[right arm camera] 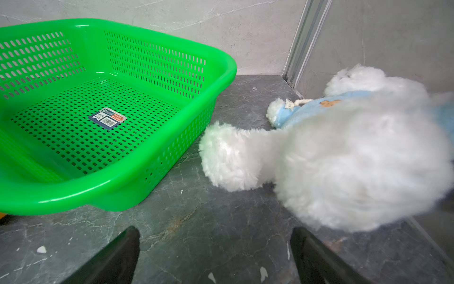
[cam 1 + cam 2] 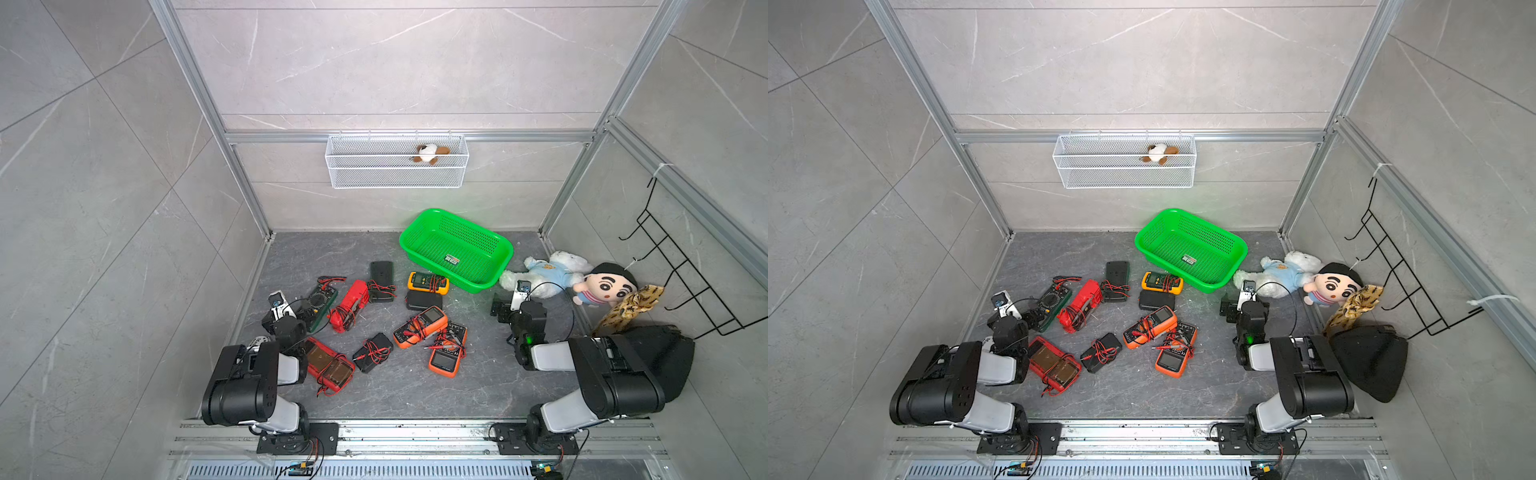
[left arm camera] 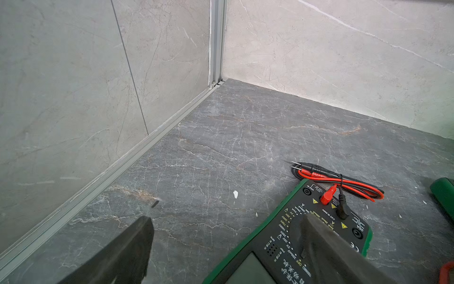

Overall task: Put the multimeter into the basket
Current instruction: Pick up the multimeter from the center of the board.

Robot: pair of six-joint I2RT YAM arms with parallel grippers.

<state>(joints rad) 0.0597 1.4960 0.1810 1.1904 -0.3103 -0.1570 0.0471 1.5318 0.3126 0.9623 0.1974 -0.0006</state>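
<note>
Your left claw (image 3: 227,218) stands wide apart and holds nothing. One of its fingers (image 3: 324,246) hangs over the dial of the green multimeter (image 3: 272,236), and the other is over the bare floor (image 3: 221,147) (whether the finger touches the dial, I cannot tell). This multimeter lies face up on the left side of the floor, with its red and black probe leads (image 3: 344,183) bundled just beside its top end. Your right claw (image 1: 215,230) is also spread open and empty, low over the floor between the basket (image 1: 73,194) and the white plush toy (image 1: 344,159), and it touches neither of them. The basket sits at the back of the floor, right of centre, near the back wall, and it holds only its small label (image 1: 107,118). In a top view you see the yellow multimeter (image 2: 428,282) just beside the basket's near rim. The red multimeter (image 2: 349,307) and the two orange multimeters (image 2: 419,326) lie in the middle of the floor, all outside the basket.
</note>
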